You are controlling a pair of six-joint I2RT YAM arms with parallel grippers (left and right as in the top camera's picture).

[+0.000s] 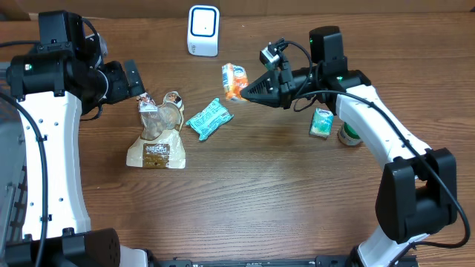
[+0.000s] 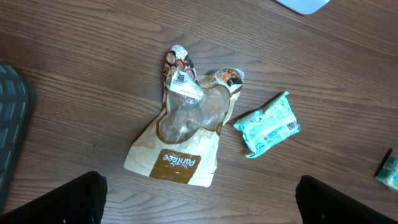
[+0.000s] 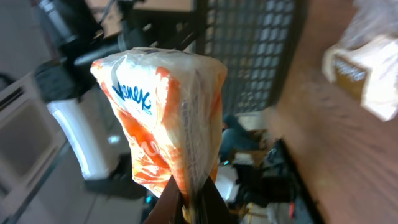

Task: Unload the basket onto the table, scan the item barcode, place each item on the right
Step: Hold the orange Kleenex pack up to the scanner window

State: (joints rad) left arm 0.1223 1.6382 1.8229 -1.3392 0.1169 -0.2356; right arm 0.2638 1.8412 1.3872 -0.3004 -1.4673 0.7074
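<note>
Between the closed fingertips of the right gripper (image 3: 188, 208) sits the seam edge of an orange-and-white Kleenex tissue pack (image 3: 166, 118). The fingers pinch only that edge, and the rest of the pack stands clear of them with its blue logo facing the wrist camera. From overhead the pack (image 1: 234, 80) is held off the wooden table (image 1: 282, 200) at the tip of the right gripper (image 1: 245, 90). It is near the white scanner (image 1: 203, 30), to the scanner's right and toward the robot, and not touching it. Whether a barcode faces the scanner cannot be told.

Just beside the right forearm a small green carton (image 1: 320, 122) stands on the table, touching or nearly touching a can (image 1: 349, 135).

On the other side, the left gripper (image 2: 199, 183) is spread as wide as it goes and has hold of nothing. Its two dark fingers (image 2: 68, 199) show only at the lower corners of the wrist view. It hangs above a brown pouch with a clear window (image 2: 183, 140), which lies flat on the table. A teal packet (image 2: 267, 124) lies just to the right of the pouch, close to it but apart.
</note>
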